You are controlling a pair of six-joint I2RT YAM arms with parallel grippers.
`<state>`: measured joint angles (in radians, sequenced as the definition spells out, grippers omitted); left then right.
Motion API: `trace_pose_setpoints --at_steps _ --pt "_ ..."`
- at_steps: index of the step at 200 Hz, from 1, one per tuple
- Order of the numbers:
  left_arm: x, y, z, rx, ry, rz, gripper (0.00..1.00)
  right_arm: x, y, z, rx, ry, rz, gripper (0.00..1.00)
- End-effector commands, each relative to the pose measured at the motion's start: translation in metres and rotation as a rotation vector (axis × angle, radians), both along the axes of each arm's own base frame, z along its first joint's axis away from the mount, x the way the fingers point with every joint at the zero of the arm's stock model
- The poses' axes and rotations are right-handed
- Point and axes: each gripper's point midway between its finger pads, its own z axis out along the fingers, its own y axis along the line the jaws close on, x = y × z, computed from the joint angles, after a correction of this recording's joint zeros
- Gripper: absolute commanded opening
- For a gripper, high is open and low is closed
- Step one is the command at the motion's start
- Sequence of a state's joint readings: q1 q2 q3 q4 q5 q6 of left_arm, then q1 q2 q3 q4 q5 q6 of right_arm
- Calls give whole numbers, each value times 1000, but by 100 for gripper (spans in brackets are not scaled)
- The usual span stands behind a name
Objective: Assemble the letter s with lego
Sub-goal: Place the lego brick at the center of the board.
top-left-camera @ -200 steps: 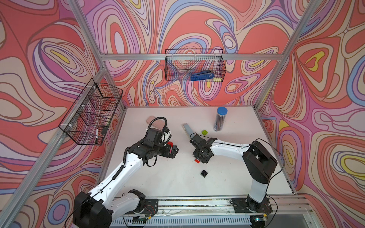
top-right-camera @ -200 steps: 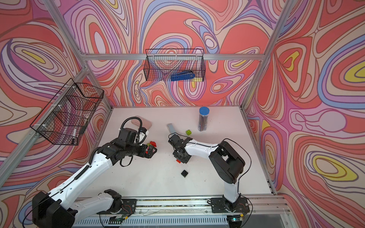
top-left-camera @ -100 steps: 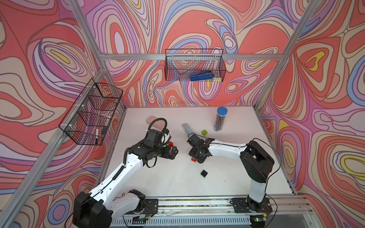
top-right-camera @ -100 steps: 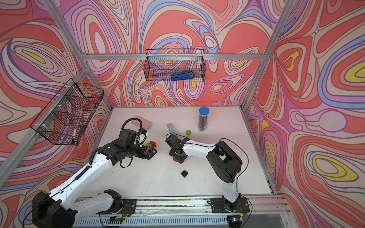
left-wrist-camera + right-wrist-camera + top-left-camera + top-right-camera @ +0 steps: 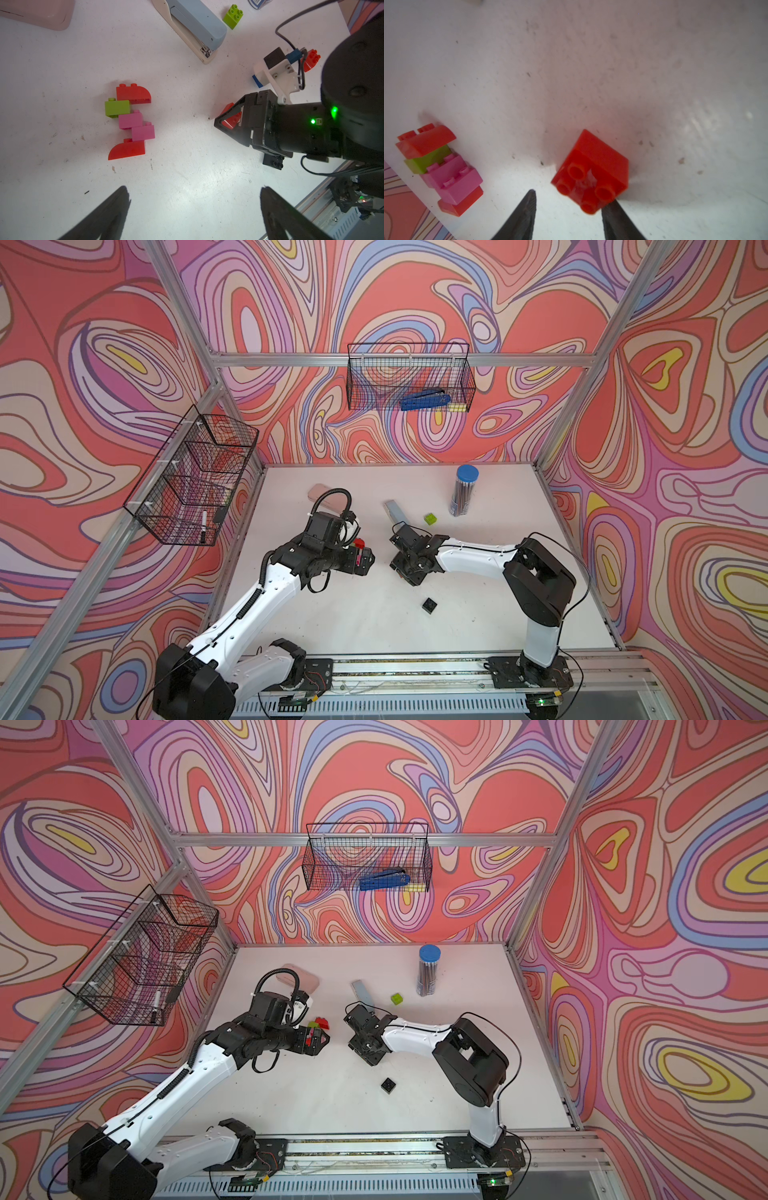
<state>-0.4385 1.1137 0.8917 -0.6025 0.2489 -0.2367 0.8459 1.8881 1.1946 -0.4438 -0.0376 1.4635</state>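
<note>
A lego stack of red, lime and pink bricks lies flat on the white table, also seen in the right wrist view and in a top view. My left gripper hangs open above the table beside it, holding nothing. My right gripper points at the stack with its jaws apart. A loose red brick rests on the table between the jaws, against one fingertip. A lime brick, a black brick and another red brick lie apart.
A grey-blue stapler and a pink case lie behind the arms. A blue-capped pencil tube stands at the back right. Wire baskets hang on the left wall and the back wall.
My right gripper has slid left towards the stack with the red brick at its tip, and its jaws have parted. The left arm has hardly moved.
</note>
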Motion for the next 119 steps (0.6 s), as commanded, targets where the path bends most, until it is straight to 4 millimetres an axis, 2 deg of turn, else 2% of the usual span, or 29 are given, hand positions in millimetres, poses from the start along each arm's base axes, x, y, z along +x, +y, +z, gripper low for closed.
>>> trace_pose_setpoints --at_steps 1,32,61,91,119 --pt "-6 7 -5 23 24 13 100 1 7 -7 12 -10 18 52" --pt "-7 7 -7 25 31 11 100 7 11 -5 5 -32 30 53" --pt "-8 8 -7 28 33 12 100 7 7 -4 -17 -33 37 52" --pt "-7 8 -8 26 32 12 100 8 10 10 10 -64 48 54" --pt "-6 5 -7 20 36 -2 100 8 1 28 -27 -107 87 57"
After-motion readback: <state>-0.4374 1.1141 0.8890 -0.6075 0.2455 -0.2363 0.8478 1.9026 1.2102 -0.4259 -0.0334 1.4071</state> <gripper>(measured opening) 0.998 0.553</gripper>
